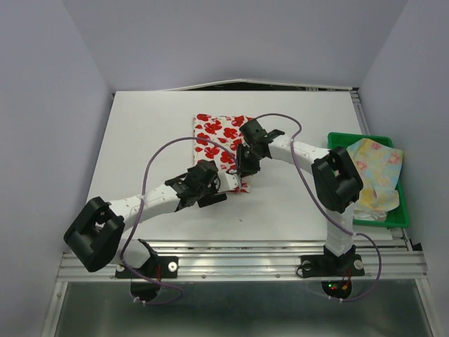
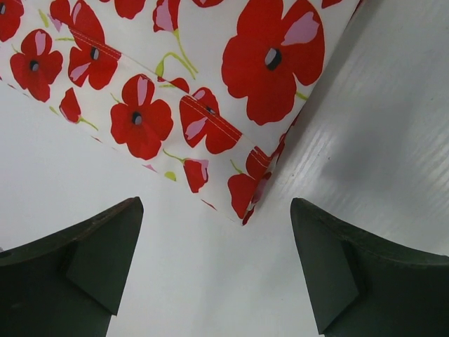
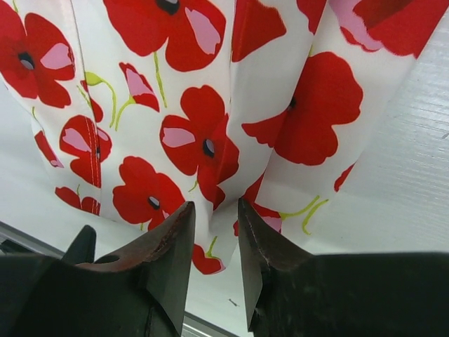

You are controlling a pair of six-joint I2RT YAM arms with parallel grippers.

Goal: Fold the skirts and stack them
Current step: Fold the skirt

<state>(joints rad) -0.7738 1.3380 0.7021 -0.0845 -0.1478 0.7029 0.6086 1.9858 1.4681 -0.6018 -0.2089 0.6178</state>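
Left hand spread wide, we hover off the near corner of the red-flowered skirt on the tabletop, right hand nearly pressed together over its pleats, not pinching yet, though a one-sided pull could skew the fold.

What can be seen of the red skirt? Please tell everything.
The red skirt is thin white cloth printed with big red poppies and green stems, with a stitched hem. It lies folded on the table, creased toward its near edge. The right pincer, almost shut, is over that bunched edge, not pinching it yet. The left pincer hangs open above a near corner, not touching it.
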